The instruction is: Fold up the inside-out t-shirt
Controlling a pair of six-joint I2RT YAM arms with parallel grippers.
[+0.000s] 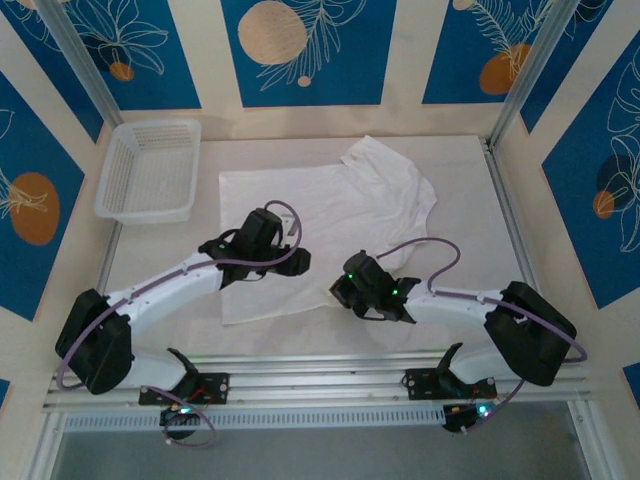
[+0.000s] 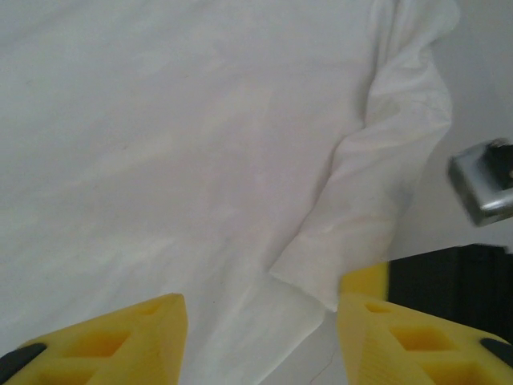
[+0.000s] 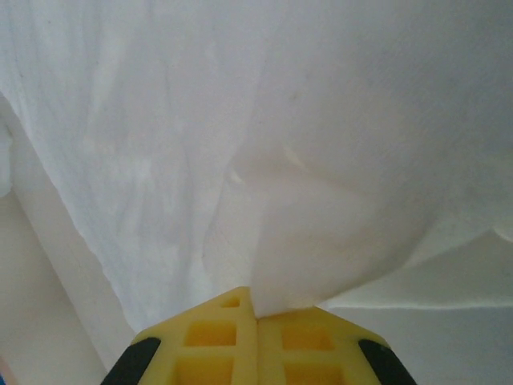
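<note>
Right gripper (image 3: 256,314) clamps the t-shirt (image 3: 240,120) edge; left gripper (image 2: 260,321) hangs half-open.

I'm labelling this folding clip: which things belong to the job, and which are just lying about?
Job: t-shirt; right gripper, shut on its cloth; left gripper, open above it.
Lying about: white mesh basket.

- t-shirt (image 1: 330,215): thin, matt white cloth, wrinkled.
- basket (image 1: 150,175), upper left: white plastic mesh.
- right gripper (image 3: 255,309): matt yellow plastic fingers.
- rail (image 1: 320,365), bottom: brushed metal.
</note>
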